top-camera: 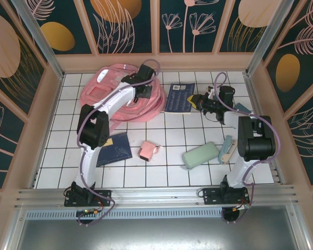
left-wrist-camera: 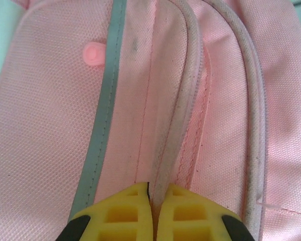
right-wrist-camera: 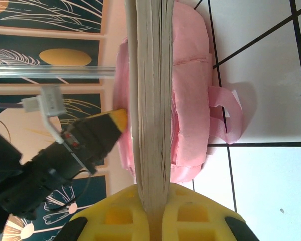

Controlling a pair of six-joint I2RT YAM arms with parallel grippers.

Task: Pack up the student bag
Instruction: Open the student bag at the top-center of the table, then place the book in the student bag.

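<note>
The student bag (top-camera: pixel 112 96), a big soft pink backpack, lies flat at the back left of the tiled table. My left gripper (top-camera: pixel 144 89) rests on the bag's right side. In the left wrist view its yellow jaws (left-wrist-camera: pixel 155 193) are shut on a pale piped seam (left-wrist-camera: pixel 183 115) of the bag (left-wrist-camera: pixel 45 125). My right gripper (top-camera: pixel 196 102) is shut on the edge of a dark blue book (top-camera: pixel 179 98) held up right of the bag. The right wrist view has the book's page edge (right-wrist-camera: pixel 150 95) pinched in the gripper (right-wrist-camera: pixel 153 193), with the bag (right-wrist-camera: pixel 190 85) behind it.
A second blue book (top-camera: pixel 113 148) lies near the left arm. A small pink pouch (top-camera: pixel 148 151), a green pencil case (top-camera: pixel 200 155) and a teal stapler-like item (top-camera: pixel 228 150) sit along the front tiles. Patterned walls enclose the table on three sides.
</note>
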